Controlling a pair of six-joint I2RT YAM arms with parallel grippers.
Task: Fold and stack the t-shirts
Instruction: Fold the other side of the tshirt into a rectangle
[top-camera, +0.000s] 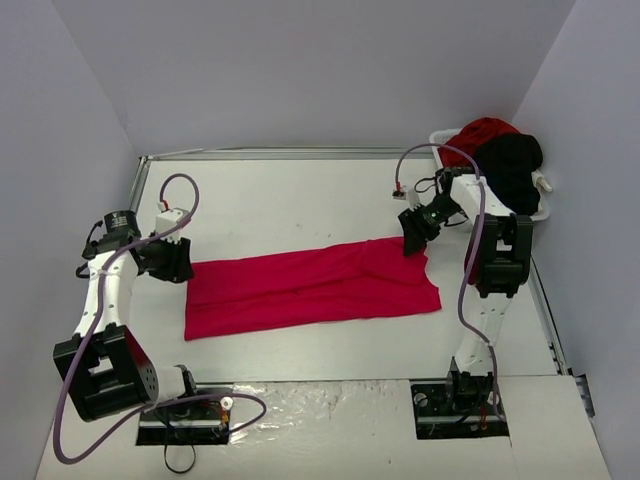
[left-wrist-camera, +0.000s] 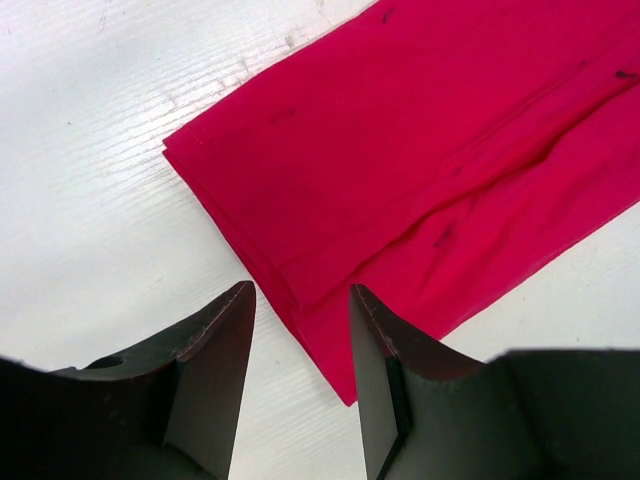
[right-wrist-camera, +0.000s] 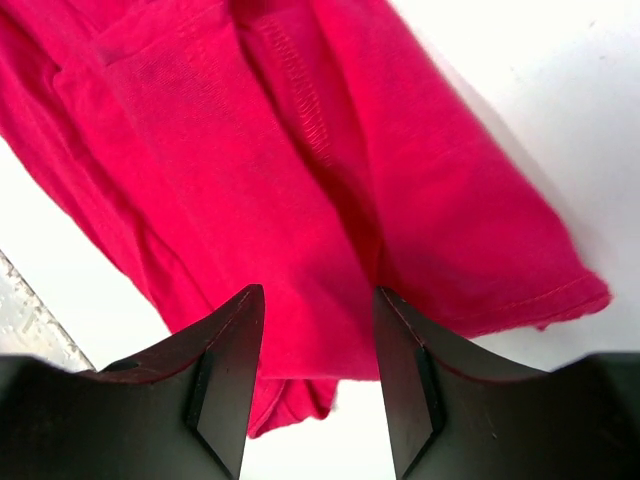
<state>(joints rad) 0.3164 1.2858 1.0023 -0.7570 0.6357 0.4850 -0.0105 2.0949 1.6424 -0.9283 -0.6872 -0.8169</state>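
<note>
A bright red t-shirt lies flat on the white table, folded lengthwise into a long band. My left gripper hovers at the band's left end. In the left wrist view it stands open over the layered edge of the shirt, with nothing between its fingers. At the band's far right corner, my right gripper is open too. From the right wrist it is seen just above the sleeve end of the shirt, gripping no cloth. Another red t-shirt and a black t-shirt are heaped in the basket.
The white plastic basket stands at the back right corner, close behind my right arm. Grey walls close in the table on three sides. Both arm bases sit at the near edge on black plates.
</note>
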